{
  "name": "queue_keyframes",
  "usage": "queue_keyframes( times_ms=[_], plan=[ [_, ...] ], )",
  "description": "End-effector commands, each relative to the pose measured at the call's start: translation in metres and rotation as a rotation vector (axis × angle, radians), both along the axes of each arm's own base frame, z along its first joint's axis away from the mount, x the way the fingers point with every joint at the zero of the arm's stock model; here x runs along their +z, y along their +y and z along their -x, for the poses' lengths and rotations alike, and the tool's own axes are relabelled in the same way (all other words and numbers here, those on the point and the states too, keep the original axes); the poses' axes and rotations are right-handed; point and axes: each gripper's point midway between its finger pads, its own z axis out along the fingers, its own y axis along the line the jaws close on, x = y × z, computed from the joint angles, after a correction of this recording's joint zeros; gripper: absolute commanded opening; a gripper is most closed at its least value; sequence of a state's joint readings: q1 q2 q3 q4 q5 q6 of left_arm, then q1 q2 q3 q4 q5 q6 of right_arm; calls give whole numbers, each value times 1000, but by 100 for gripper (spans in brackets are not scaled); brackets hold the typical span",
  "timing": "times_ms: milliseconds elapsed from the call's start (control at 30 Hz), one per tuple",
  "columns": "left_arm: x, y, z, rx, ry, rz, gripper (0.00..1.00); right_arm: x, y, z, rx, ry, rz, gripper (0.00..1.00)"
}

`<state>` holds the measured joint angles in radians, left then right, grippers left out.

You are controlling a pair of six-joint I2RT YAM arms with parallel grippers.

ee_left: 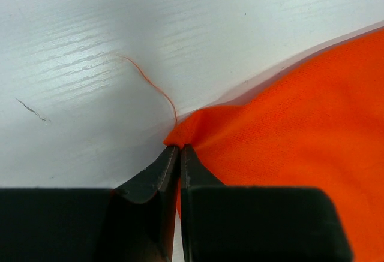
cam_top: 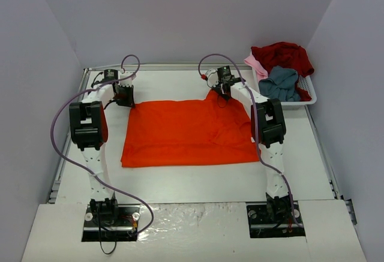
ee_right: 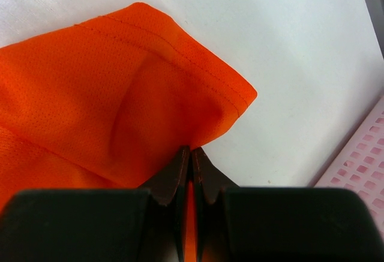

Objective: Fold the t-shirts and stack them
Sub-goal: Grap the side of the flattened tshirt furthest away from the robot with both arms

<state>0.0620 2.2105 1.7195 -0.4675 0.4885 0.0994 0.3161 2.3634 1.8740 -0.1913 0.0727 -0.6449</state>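
Centrally, the orange-red t-shirt (cam_top: 189, 133) is spread flat on the white table (cam_top: 198, 181). Its far-left corner is pinched in the closed left gripper (ee_left: 179, 152), and its far-right corner in the closed right gripper (ee_right: 191, 154). A loose thread (ee_left: 153, 85) is seen beside the left corner. A dark red shirt (cam_top: 282, 55), a grey-blue shirt (cam_top: 281, 83) and a pink shirt (cam_top: 257, 64) are heaped in the basket (cam_top: 292, 105) at far right. Grey walls (cam_top: 180, 16) are seen around.

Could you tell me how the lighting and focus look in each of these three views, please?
Top external: even, soft light, with glare on the shiny strip at the bottom. Left wrist: a broad soft shadow on the table; the orange shirt looks saturated, its weave soft. Right wrist: the shirt's stitching is sharp; the right hand is dark, nearly featureless.
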Motion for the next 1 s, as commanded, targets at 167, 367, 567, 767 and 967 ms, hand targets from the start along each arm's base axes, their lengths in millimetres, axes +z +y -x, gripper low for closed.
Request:
queue_keyframes(
  times_ms=[167,367,567,767,967],
  plan=[
    [62,8,-6,8,-123,-31,2,68,0,-11,-20,-113,-28,0],
    [90,7,7,-13,-171,-40,2,93,2,-1,-18,-129,-61,0],
    [95,5,25,-51,-157,-49,2,116,0,15,-20,-144,-83,0],
    [99,0,42,-80,-148,-31,2,135,-4,38,-13,-141,-102,0],
    [101,-3,59,-108,-149,-32,2,145,-6,67,-11,-110,-137,0]
  ],
)
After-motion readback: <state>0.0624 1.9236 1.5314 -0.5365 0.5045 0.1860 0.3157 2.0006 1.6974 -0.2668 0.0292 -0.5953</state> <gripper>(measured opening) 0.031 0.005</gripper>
